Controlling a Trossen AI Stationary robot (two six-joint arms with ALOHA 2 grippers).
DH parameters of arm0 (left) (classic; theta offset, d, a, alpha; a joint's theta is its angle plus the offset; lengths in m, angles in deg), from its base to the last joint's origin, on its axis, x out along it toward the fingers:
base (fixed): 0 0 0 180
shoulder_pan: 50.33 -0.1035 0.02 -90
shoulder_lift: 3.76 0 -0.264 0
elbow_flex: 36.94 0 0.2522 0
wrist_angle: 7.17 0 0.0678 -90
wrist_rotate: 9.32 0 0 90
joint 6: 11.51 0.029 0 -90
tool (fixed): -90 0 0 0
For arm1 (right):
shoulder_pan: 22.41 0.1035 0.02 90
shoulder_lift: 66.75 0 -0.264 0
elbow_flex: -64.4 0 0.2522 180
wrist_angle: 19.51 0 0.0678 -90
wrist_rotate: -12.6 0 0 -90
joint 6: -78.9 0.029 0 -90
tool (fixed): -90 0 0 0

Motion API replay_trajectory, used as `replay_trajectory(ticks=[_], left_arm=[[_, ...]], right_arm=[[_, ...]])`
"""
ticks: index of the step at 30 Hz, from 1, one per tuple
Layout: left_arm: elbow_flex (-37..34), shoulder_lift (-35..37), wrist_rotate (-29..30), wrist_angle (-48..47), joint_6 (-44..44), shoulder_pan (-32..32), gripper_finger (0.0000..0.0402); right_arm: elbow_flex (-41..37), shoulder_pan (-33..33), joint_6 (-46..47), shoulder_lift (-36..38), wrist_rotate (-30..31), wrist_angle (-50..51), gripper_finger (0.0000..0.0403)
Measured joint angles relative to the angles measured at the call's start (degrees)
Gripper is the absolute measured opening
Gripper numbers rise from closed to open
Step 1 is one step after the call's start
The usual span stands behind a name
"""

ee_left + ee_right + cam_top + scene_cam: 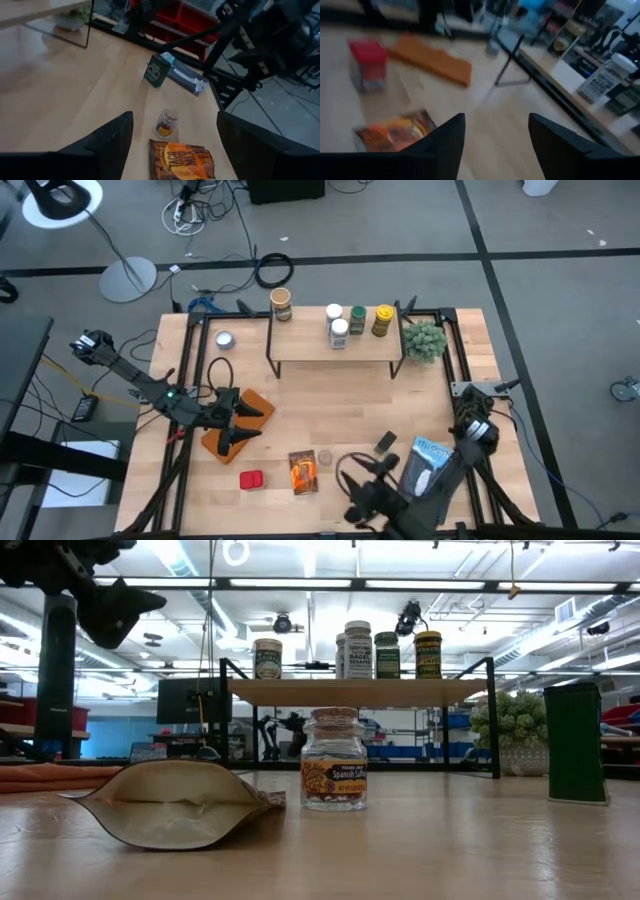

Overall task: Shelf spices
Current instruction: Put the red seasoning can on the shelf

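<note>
Counting what stands on the shelf (pixel 300 361), I find five spices up: a tan cylinder (pixel 281 304), two white-lidded jars (pixel 339 332), a green-lidded jar (pixel 357 319) and a yellow-lidded jar (pixel 382 320). Among the things left on the table are, by my judgement: the red tin (pixel 251 479), the orange packet (pixel 303 471), the small glass jar (pixel 325 457) just beside it, and the dark box (pixel 386 442).

My left gripper (pixel 237 420) hangs over the flat brown slab (pixel 240 419), fingers apart and empty. My right gripper (pixel 352 476) hangs near the glass jar and packet, its fingers apart in its wrist view with nothing between them.

The packet is crinkly, glossy foil, lying flat. The jar is clear, squat and round. The tin is boxy, hard-edged; the shelf's top board is pale, smooth wood on thin black legs.
</note>
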Motion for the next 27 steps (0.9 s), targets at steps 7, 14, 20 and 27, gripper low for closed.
replay_trajectory(ticks=[7, 14, 20, 27], left_arm=[[0.0, -0.2, -1.5, 2.8, -0.6, 0.0, 0.0292], [0.0, -0.2, -1.6, 4.2, -0.3, 0.0, 0.0292], [0.0, -0.2, -1.2, 4.3, -0.2, 0.0, 0.0292], [0.0, -0.2, 0.4, 4.3, -0.1, -0.1, 0.0292]], right_arm=[[-12.6, 2.2, 32.2, 0.1, 1.5, 0.6, 0.0174], [-25.5, 3.6, 44.5, 3.1, 1.0, -12.1, 0.0115], [-34.8, 3.4, 38.7, 13.2, -1.0, -15.5, 0.0039], [-52.5, 2.2, 37.0, 31.1, -0.9, -18.3, 0.0004]])
